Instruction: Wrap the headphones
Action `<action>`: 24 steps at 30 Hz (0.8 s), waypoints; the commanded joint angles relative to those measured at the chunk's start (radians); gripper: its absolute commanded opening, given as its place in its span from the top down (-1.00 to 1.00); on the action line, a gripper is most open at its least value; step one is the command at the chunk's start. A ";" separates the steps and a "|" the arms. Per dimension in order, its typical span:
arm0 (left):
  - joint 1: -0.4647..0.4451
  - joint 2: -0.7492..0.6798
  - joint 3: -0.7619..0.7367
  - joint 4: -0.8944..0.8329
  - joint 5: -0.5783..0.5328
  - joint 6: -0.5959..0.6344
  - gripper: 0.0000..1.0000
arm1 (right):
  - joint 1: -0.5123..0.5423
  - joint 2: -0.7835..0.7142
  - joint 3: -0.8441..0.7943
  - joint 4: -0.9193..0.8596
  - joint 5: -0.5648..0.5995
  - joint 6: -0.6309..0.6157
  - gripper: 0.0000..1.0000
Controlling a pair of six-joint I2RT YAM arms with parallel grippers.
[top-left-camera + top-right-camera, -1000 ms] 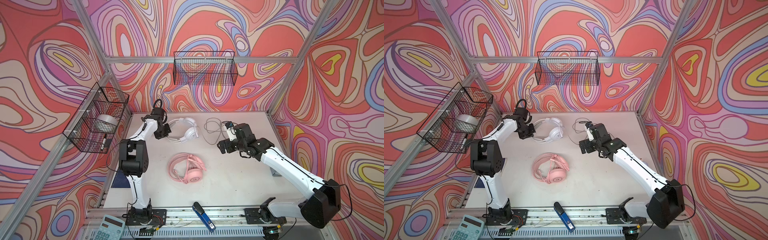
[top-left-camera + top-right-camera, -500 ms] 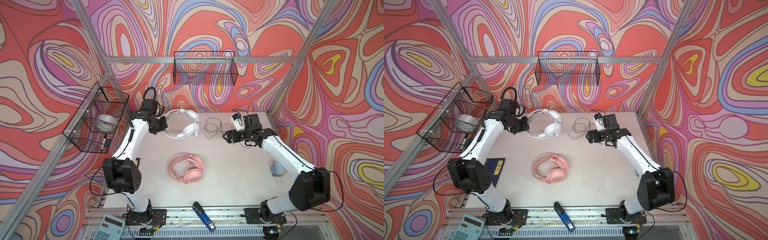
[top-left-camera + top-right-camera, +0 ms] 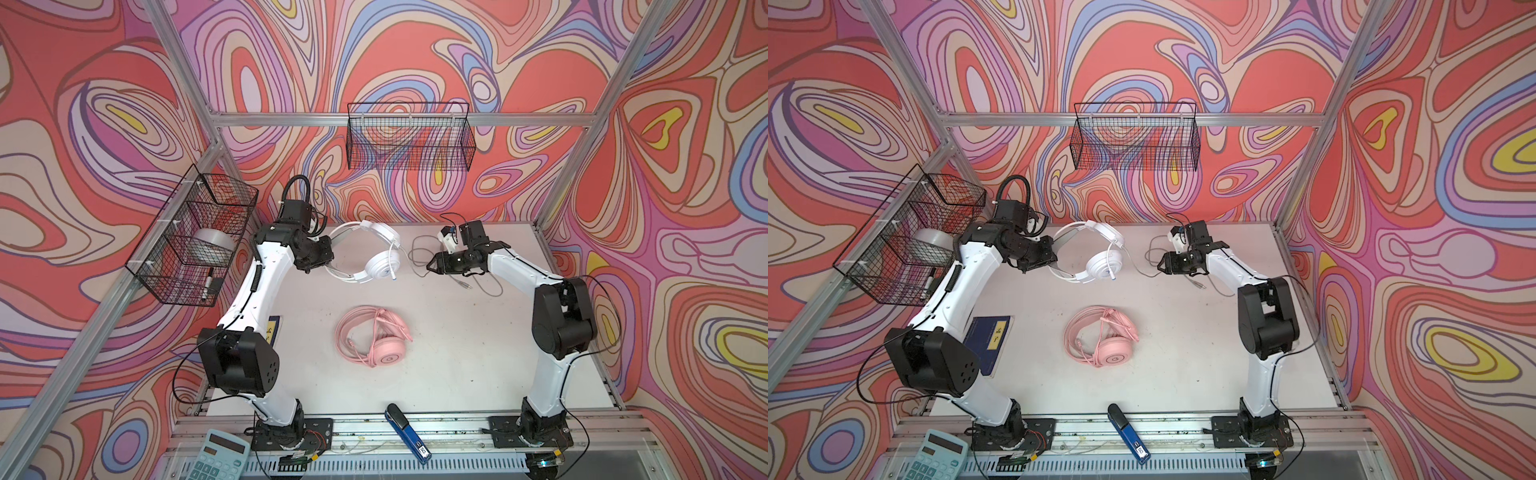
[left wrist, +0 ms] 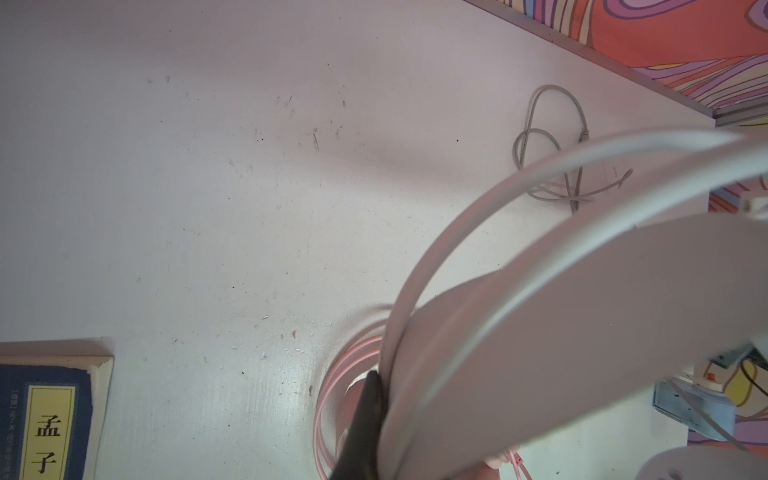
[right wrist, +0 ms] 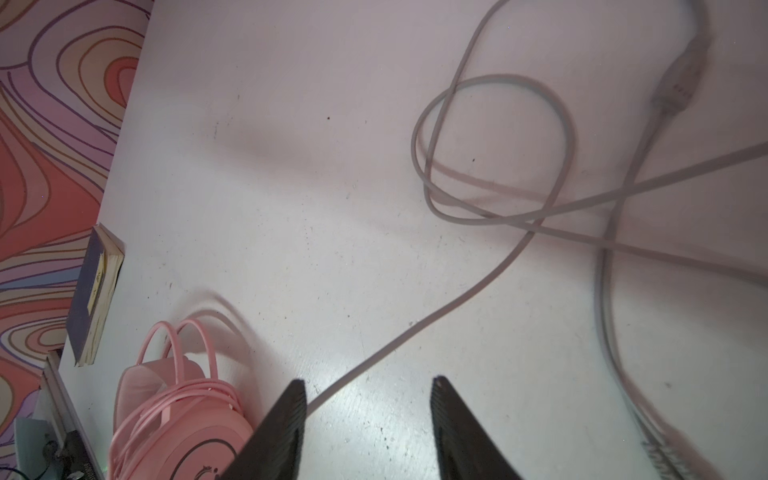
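Left hand (image 3: 328, 259) clamps headband of white round-cup wired headset (image 3: 380, 262), desk (image 3: 457, 353) 12 o'clock. Right hand (image 3: 431, 266), its 3 o'clock, half-open astride grey cable (image 5: 498, 77).

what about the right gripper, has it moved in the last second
Yes. The right gripper has moved toward the table's back edge, farther from the pink headphones.

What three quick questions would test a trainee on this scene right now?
1. True or false: the left gripper holds the pink headset.
2. Nearest the right gripper: A grey cable, B pink headset, C white headset?
3. Whose cable lies unwound?
Key: 1 false, it holds the white headset; 2 A; 3 the white headset's.
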 commanded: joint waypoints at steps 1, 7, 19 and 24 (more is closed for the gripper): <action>0.001 -0.043 0.000 0.002 0.052 0.005 1.00 | 0.003 0.057 0.028 0.021 -0.035 0.083 0.17; 0.001 -0.044 -0.014 0.019 0.058 -0.007 1.00 | 0.003 0.069 -0.016 -0.003 0.080 0.100 0.40; 0.001 -0.032 -0.028 0.044 0.081 -0.023 1.00 | 0.003 -0.025 -0.221 -0.053 0.213 0.081 0.61; 0.001 -0.035 -0.045 0.051 0.084 -0.024 1.00 | 0.002 -0.148 -0.371 -0.028 0.222 0.120 0.64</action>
